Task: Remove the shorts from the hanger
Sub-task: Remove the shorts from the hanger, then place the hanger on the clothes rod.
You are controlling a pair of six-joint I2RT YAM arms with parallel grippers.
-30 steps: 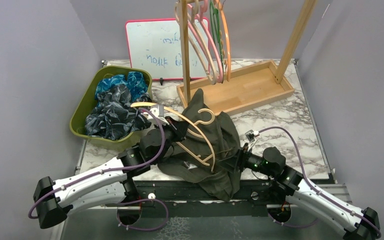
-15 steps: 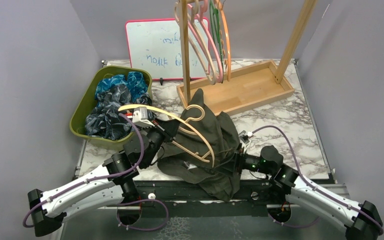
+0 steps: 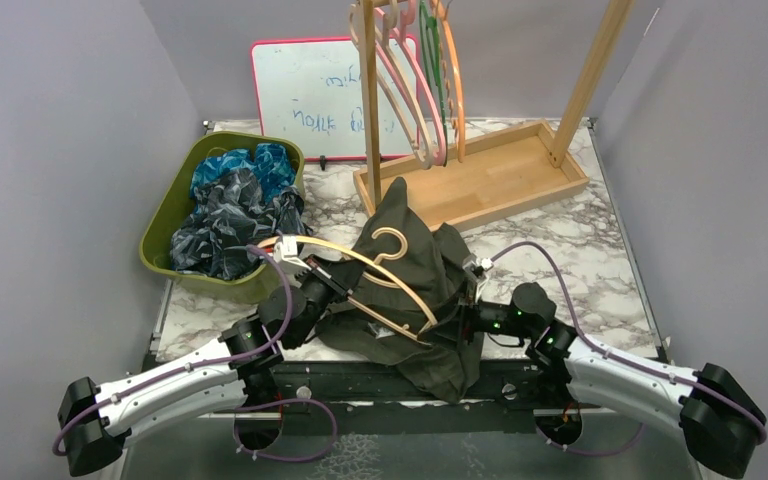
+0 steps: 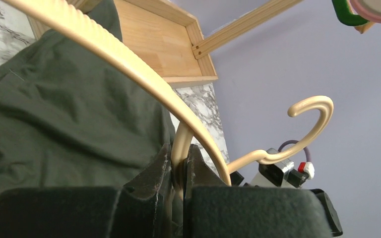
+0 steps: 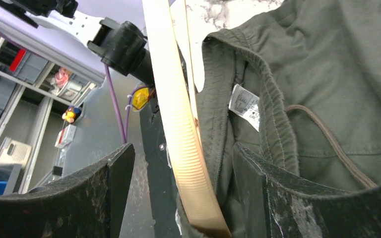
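Note:
The dark olive shorts [image 3: 415, 300] lie heaped at the table's near edge, still threaded on a beige hanger [image 3: 385, 275] that rests tilted on top of them. My left gripper [image 3: 332, 283] is shut on the hanger's thin lower bar [image 4: 181, 144], and the hook [image 4: 317, 111] curls up to the right of it. My right gripper [image 3: 466, 310] stands open at the shorts' right side. In the right wrist view the hanger's ribbed arm end [image 5: 178, 134] and the shorts' waistband [image 5: 273, 129] sit between my open fingers [image 5: 258, 178], with the tip tucked in cloth.
A green bin [image 3: 163, 218] at the left holds dark navy and blue shorts [image 3: 230, 215]. Behind stands a wooden rack [image 3: 505, 175] with several coloured hangers [image 3: 415, 90] hung from it, and a whiteboard [image 3: 300, 95] leans on the back wall.
My left arm has drawn the hanger back toward the left and the near edge. My right gripper has slid in toward the shorts' right edge and opened a little wider.

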